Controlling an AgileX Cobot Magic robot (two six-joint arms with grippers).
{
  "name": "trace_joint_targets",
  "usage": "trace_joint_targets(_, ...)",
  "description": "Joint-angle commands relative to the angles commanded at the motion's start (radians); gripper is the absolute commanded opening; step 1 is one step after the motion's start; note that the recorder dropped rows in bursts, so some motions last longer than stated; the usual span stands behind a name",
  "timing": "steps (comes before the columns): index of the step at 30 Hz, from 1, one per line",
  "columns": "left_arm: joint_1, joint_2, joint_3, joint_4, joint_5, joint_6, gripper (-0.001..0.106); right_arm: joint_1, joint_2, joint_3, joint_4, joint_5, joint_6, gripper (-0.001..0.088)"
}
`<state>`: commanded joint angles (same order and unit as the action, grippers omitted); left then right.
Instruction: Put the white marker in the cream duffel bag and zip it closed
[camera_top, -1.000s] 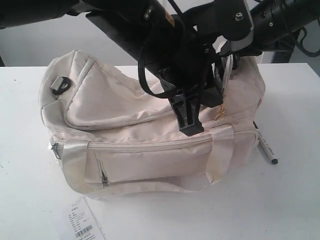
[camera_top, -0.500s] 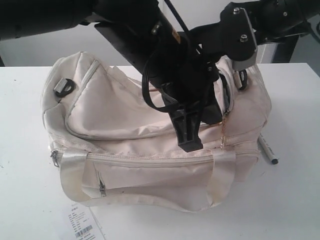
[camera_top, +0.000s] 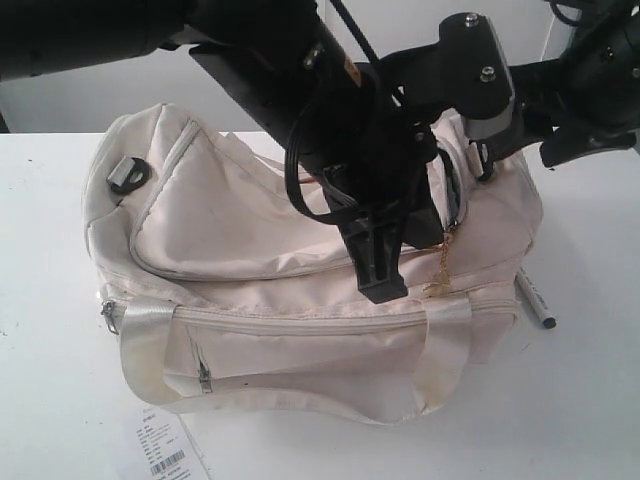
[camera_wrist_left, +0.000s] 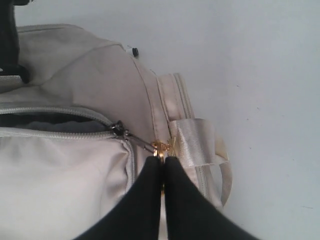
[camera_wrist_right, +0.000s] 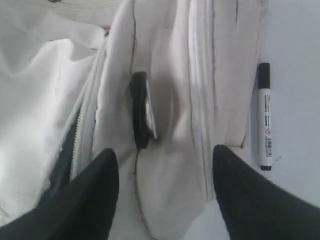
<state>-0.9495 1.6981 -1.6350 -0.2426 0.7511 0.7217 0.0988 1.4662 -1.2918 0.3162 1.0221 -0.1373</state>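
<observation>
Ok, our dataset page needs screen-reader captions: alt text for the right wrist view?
The open right end effector hangs over one end of the cream duffel bag, holding nothing. The white marker lies on the table beside the bag.

Table (camera_top: 590, 400): one, flat white matte top with a few small dark specks, filling the lower part of the exterior view and showing as a plain white surface in both wrist views. Wall (camera_top: 60, 100): pale grey-white, unmarked, rising behind the table's far edge. Light: soft and even, casting only faint, blurred shadows on the tabletop.
</observation>
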Motion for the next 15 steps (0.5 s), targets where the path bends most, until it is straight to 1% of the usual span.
trace_joint_targets(2, 0.0, 0.0, 0.0, 0.0, 0.002, -0.021, 0.0, 0.0, -0.002, 0.02, 0.024, 0.025, -0.002, 0.0536)
trace_joint_targets(4, 0.0, 0.0, 0.0, 0.0, 0.002, -0.03, 0.0, 0.0, -0.008, 0.047, 0.039, 0.017, -0.002, 0.0536)
trace_joint_targets(8, 0.0, 0.0, 0.0, 0.0, 0.004, -0.034, 0.0, 0.0, -0.022, 0.097, 0.033, -0.072, 0.004, 0.0537)
trace_joint_targets(12, 0.0, 0.0, 0.0, 0.0, 0.004, -0.039, 0.0, 0.0, -0.019, 0.109, 0.0, -0.125, 0.012, 0.0537)
trace_joint_targets(14, 0.0, 0.0, 0.0, -0.002, 0.004, -0.039, 0.0, 0.0, -0.017, 0.109, -0.001, -0.153, 0.012, 0.0553)
trace_joint_targets(15, 0.0, 0.0, 0.0, -0.002, 0.004, -0.039, 0.0, 0.0, -0.013, 0.109, -0.001, -0.162, 0.012, 0.0575)
